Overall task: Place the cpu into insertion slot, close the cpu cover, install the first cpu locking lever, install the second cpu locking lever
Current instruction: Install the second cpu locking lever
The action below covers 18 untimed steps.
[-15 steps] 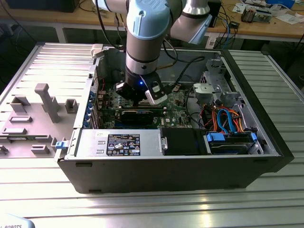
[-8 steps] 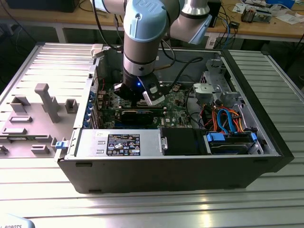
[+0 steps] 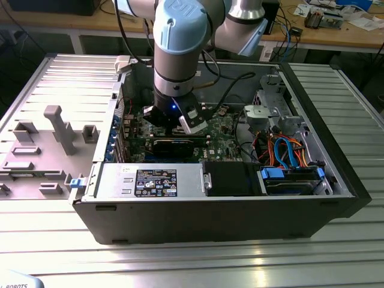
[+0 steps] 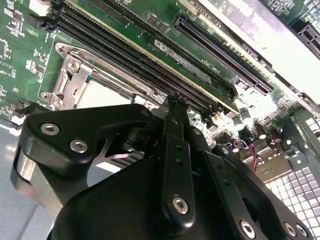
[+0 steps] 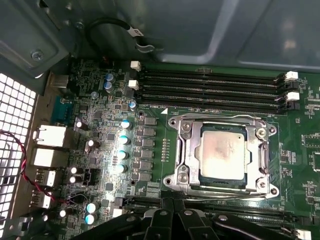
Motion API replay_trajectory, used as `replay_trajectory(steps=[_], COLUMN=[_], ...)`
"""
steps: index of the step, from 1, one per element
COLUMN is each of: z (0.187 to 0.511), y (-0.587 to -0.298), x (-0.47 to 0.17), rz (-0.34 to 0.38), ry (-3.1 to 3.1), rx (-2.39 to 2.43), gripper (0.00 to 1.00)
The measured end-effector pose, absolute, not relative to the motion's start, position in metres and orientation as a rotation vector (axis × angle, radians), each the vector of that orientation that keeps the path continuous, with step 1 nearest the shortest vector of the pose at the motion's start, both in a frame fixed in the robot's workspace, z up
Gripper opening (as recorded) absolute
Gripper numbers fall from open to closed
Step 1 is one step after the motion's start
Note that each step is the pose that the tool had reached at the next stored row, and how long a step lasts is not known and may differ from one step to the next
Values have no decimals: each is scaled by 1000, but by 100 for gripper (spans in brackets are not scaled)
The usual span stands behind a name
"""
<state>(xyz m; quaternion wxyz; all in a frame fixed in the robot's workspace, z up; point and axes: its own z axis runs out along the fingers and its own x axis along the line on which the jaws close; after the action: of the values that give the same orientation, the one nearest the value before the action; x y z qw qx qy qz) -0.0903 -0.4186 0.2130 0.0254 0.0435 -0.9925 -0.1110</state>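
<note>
I have the arm [image 3: 174, 54] down inside the computer case [image 3: 198, 216] on the table [image 3: 192, 264]. The cpu [image 5: 223, 153] sits in the insertion slot [image 5: 182, 172] with the cpu cover [image 5: 190, 150] down, so I judge the levers are in hand. The pincer [image 4: 177, 102] looks pinched together, holding nothing. The case sticker [image 3: 155, 182] is unreadable.

Above the cpu [image 5: 223, 152] the way is open. 4 memory slots [image 5: 210, 90] flank the cpu cover [image 5: 222, 187] at upper centre, capacitors [image 5: 122, 147] at centre left, the gripper [image 5: 172, 220] at lower centre.
</note>
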Motion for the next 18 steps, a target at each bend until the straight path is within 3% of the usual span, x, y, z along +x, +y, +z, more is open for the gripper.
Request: replay_trajectory(steps=[18], z=[207], y=[-419], x=[-91], rz=[-352], ry=[-3073], rx=[133], gripper=[12])
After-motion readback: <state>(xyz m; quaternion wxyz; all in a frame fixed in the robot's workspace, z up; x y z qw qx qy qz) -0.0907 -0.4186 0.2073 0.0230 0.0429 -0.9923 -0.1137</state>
